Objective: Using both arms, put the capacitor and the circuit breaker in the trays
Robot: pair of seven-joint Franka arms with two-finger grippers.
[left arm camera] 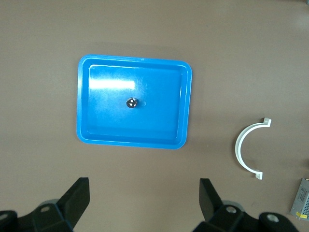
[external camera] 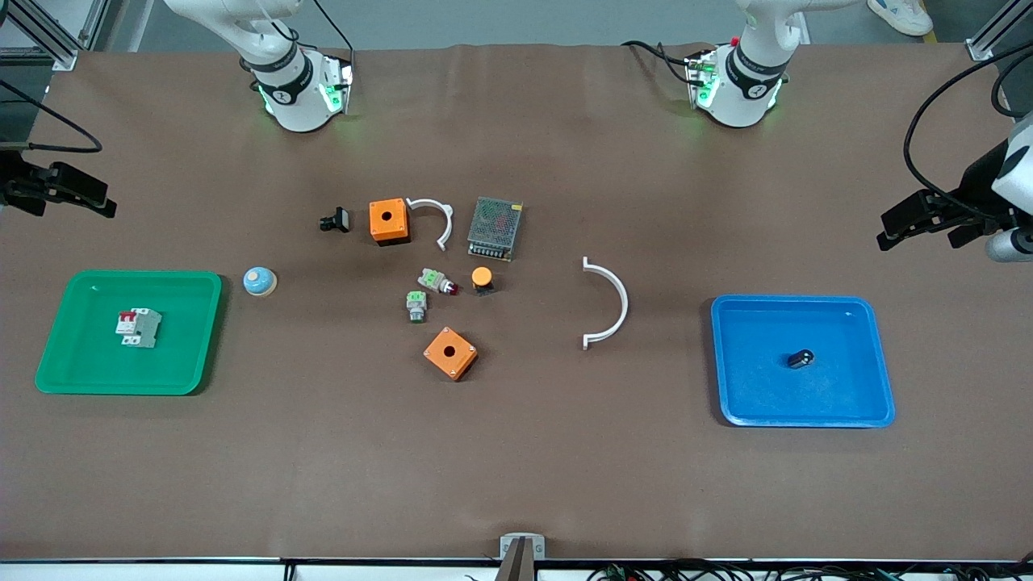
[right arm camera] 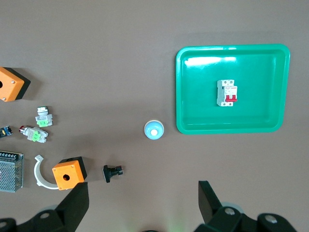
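Observation:
The capacitor (external camera: 800,358), a tiny black cylinder with a silvery end, lies in the blue tray (external camera: 759,395) at the left arm's end of the table. It also shows in the left wrist view (left arm camera: 132,102), in the tray (left arm camera: 106,128). My left gripper (left arm camera: 144,186) is open and empty, high over the bare table beside that tray. The circuit breaker (external camera: 138,327), white-grey with red levers, lies in the green tray (external camera: 81,359) at the right arm's end, and also shows in the right wrist view (right arm camera: 227,93). My right gripper (right arm camera: 144,188) is open and empty, high over the table.
Mid-table lie two orange boxes (external camera: 389,221) (external camera: 450,353), two white curved clips (external camera: 611,303) (external camera: 434,219), a grey power supply (external camera: 495,228), two grey-and-green push-buttons (external camera: 416,306) (external camera: 437,281), an orange-capped button (external camera: 482,278), a black clip part (external camera: 335,219) and a blue-white round knob (external camera: 260,281).

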